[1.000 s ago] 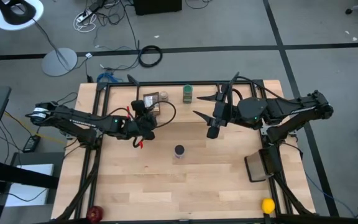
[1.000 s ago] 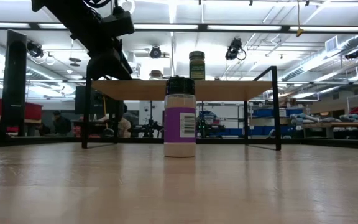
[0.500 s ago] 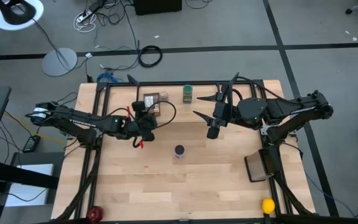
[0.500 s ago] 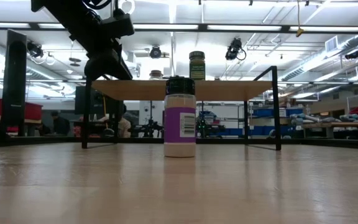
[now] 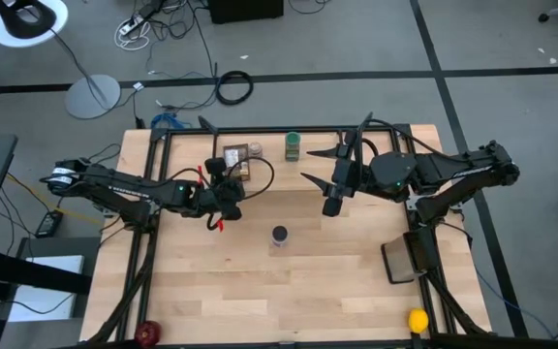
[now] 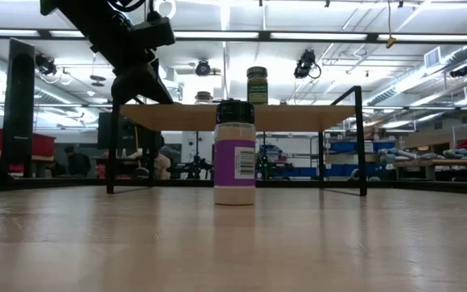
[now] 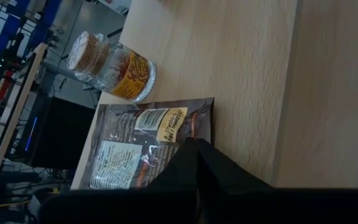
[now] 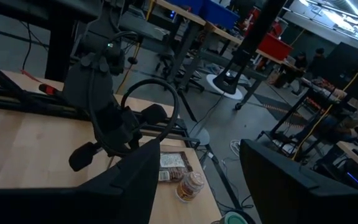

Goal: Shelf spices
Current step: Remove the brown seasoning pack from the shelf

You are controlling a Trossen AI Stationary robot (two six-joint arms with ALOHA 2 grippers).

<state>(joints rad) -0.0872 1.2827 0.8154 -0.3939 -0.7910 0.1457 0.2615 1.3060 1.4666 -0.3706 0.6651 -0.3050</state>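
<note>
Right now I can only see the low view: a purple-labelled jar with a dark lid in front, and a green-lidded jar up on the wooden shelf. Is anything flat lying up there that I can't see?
Observer: Yes. A flat brown-orange rectangular packet lies on the light wooden shelf, to the left of the green-lidded jar, with a tiny pale-capped jar between them.
Operator: I only see one arm. Where is the other one?
Observer: The right gripper hangs open high above the right part of the shelf, to the right of the purple-labelled jar.
</note>
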